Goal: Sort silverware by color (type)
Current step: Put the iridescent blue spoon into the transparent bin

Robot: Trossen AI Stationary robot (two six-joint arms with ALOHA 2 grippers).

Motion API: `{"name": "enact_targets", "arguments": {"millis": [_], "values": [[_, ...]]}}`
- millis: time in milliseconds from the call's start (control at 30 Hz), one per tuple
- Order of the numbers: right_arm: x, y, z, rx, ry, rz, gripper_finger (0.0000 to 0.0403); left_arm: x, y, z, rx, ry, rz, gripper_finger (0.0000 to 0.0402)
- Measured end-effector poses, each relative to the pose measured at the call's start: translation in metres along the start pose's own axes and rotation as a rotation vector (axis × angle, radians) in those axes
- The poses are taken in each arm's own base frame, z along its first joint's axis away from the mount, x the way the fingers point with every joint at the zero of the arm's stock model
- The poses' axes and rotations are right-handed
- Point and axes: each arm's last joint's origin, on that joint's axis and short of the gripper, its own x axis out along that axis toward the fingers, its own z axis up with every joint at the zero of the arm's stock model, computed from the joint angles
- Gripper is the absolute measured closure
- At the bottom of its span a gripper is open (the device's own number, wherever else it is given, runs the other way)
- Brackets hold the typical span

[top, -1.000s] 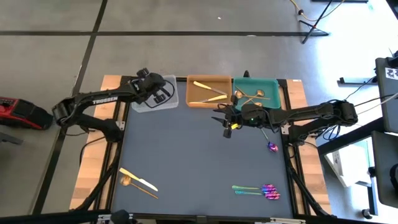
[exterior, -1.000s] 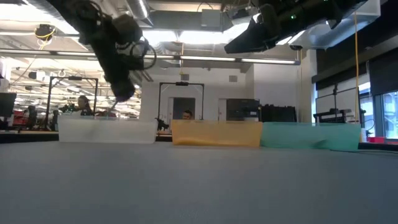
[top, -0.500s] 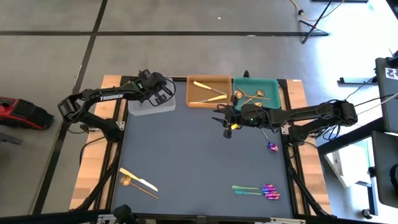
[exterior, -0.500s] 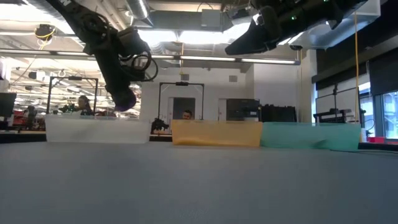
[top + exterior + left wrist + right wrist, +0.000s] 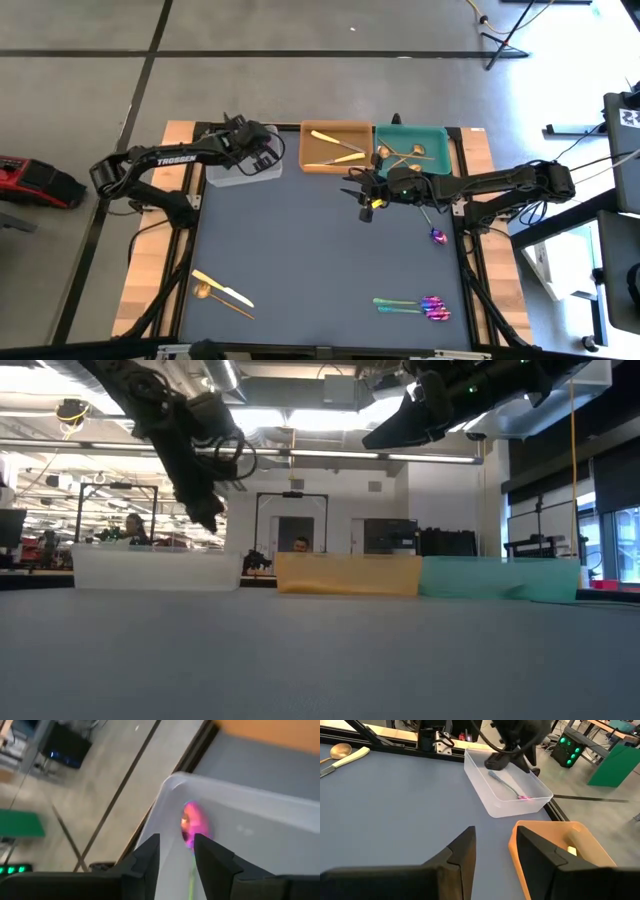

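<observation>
The left gripper (image 5: 176,855) hangs over the clear tray (image 5: 240,170), its fingers (image 5: 145,857) parted and holding nothing; an iridescent spoon (image 5: 192,822) lies in the tray just ahead of the fingertips. The right gripper (image 5: 492,845) waits above mid-table, fingers (image 5: 462,852) apart and empty, beside the orange tray (image 5: 336,147) holding pale gold pieces (image 5: 335,147). More iridescent pieces (image 5: 415,305) lie well apart from both grippers.

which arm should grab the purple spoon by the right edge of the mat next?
Right. Its claw hangs open over the mat, nearer the purple spoon. The left claw is across the table, above the clear tray.
</observation>
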Motion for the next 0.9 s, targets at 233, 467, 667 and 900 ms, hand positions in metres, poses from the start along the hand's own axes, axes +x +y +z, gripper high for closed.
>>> {"name": "enact_targets", "arguments": {"millis": [233,467,667,900], "values": [[0.0,0.0,0.0,0.008,-0.001,0.002,0.0271,-0.046,-0.034,0.007,0.071,-0.164,-0.301,0.0286],[0.0,0.001,0.0,0.011,-0.007,0.04,0.0271,-0.092,-0.083,-0.001,0.208,-0.225,-0.653,0.0285],[0.0,0.004,0.001,0.056,-0.013,0.089,0.0271,-0.122,-0.117,-0.015,0.266,-0.21,-0.787,0.0285],[-0.012,0.041,0.001,0.008,0.017,0.237,0.0271,-0.148,-0.157,-0.033,0.253,-0.176,-0.814,0.0285]]}}
